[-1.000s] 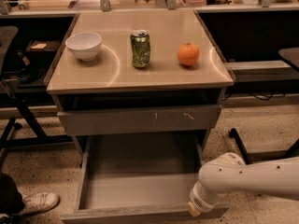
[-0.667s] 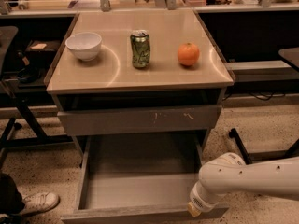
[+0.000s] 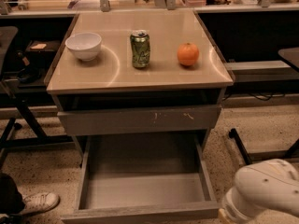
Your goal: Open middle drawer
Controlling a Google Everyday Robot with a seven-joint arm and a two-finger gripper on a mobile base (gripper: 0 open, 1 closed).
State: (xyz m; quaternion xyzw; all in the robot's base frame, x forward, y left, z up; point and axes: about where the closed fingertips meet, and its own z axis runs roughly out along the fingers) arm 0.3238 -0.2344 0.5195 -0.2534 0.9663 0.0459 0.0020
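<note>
The middle drawer stands pulled well out of the cabinet, its flat, plain grey front along the bottom edge of the view and its bare grey floor fully exposed. My gripper is at the drawer's front right corner, just clear of the end of that front panel, at the tip of my rounded white arm, which enters from the bottom right corner of the view. Most of the gripper lies below the frame edge, so I cannot tell how far open it is.

The drawer is a shallow rectangular tray with thin, straight, matte grey walls. Above it sits a taller grey front, closed, with pale scratches toward its right end, and above that a dark slot under the tabletop.

The tabletop is smooth, glossy beige with curved reflections. Across its middle, well apart from one another, stand a round white bowl near the left edge, an upright green drink can at the centre, and an orange toward the right edge. The floor is speckled, and a white shoe shows at the lower left.
</note>
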